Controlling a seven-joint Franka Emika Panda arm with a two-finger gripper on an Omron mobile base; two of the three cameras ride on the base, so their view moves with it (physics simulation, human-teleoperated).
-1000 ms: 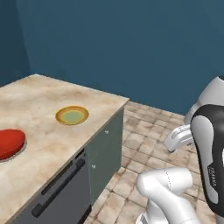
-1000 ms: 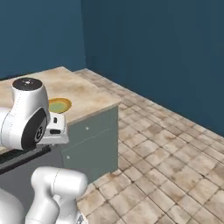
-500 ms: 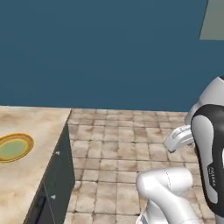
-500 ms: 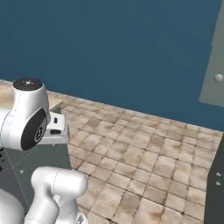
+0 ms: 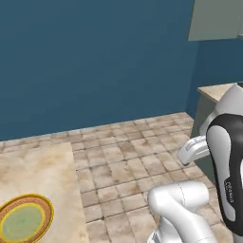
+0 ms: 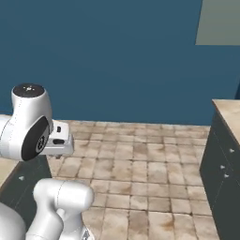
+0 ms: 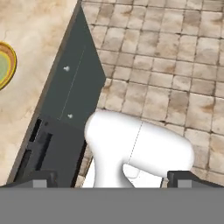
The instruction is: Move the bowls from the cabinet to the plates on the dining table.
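A yellowish plate with a greenish centre lies on the beige marble dining table at the lower left of the left base view. The same plate shows at the left edge of the hand view, on the dining table. The grey-green cabinet hangs high on the right, its doors shut; the right base view has the cabinet at its top right corner. My gripper is open and holds nothing, with its fingertips far apart above the floor beside the table. The bowls are out of view.
A counter with a beige top and dark doors stands at the right under the cabinet. Brown tiled floor lies between table and counter. A blue wall closes the back. The table's dark side panel has small knobs.
The whole picture has shifted because the base has turned to the right. The table has slid off to the left and the cabinet and counter have come into view. The gripper stays open.
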